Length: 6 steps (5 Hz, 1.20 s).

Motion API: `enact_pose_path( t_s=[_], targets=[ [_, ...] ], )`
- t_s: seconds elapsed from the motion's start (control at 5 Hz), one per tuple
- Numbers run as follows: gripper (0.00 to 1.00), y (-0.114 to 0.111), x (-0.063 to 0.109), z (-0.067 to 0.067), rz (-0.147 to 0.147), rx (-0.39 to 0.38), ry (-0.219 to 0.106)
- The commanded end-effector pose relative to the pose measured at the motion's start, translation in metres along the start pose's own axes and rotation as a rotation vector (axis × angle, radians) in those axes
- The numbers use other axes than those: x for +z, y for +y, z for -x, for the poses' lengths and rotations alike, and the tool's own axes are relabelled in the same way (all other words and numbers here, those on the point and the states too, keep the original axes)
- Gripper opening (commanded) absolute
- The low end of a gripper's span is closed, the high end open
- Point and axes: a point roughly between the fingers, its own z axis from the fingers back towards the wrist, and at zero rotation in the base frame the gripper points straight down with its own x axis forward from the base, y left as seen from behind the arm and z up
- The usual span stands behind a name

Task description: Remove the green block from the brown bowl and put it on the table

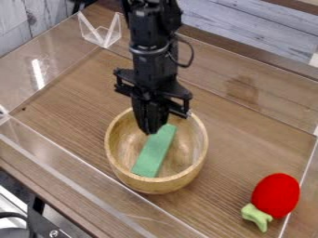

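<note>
Green block point(156, 151): a flat, plain light-green bar lying aslant inside the brown bowl point(122, 160), its far end raised toward the bowl's far rim, its near end down on the bowl's floor.
Brown bowl: round, thick-rimmed, light wood with visible grain; it stands on the surface point(74, 102) near the front edge, about midway along it.
Tool point(152, 126): points straight down into the bowl, its black fingers drawn narrow over the far, raised end of the block. The fingertips hide the place where any contact would be, so whether the bar is between them or not I cannot tell.
Step in hand: by my reading, moving into place over the block, with the lift out not yet begun.
How the block should handle: probably a stiff, light piece of painted wood or plastic; it should not bend or crush. The smooth faces may be slippery, and a hold at one end lets the long free end swing or droop.
Where to take hold: across the narrow width, on the two long edges. The raised end is reachable; nearer the middle would balance better, and the bowl's wall leaves the fingers room there.
Risks: the near end may drag on the bowl and tip or shift it.
Nearby: a red strawberry toy point(273, 197) with green leaves lies at the front right corner, well apart from the bowl.
Set-down room: bare surface lies left of the bowl and beyond it.
</note>
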Motion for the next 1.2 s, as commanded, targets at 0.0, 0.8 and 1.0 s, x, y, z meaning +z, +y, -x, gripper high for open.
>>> enact_pose_path(
  t_s=[0.0,0.8,1.0],
  targets=[
    [1.0,-0.004,0.006,0.001,-0.004,-0.015,-0.052],
    [1.0,-0.007,-0.002,0.005,-0.011,-0.044,-0.019],
    [1.0,0.003,-0.012,-0.004,-0.014,-0.036,-0.016]
  ],
)
